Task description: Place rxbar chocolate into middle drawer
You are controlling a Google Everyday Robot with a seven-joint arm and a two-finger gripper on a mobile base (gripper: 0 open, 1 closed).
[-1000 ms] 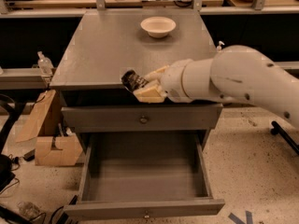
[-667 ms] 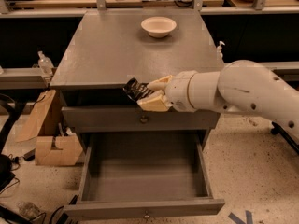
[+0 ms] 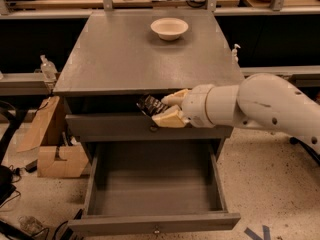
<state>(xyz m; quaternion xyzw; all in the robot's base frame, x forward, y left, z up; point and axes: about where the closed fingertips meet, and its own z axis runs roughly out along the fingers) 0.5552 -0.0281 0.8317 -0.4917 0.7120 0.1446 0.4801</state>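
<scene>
Two jaws pinch the rxbar chocolate [image 3: 151,105] above the open middle drawer [image 3: 150,223], arm [image 3: 270,106] horizontal.

Grey cabinet top [image 3: 125,59], white bowl [image 3: 169,28] near the back (gripper [image 3: 159,110], rxbar chocolate [image 3: 150,105] between its fingers [image 3: 172,118], below the front edge)

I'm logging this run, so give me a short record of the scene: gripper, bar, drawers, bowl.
gripper: in front of the upper drawer front, shut on the rxbar chocolate
rxbar chocolate: held above the middle drawer, not yet inside
middle drawer: pulled open below the gripper
bowl: on the cabinet top, toward the back
</scene>
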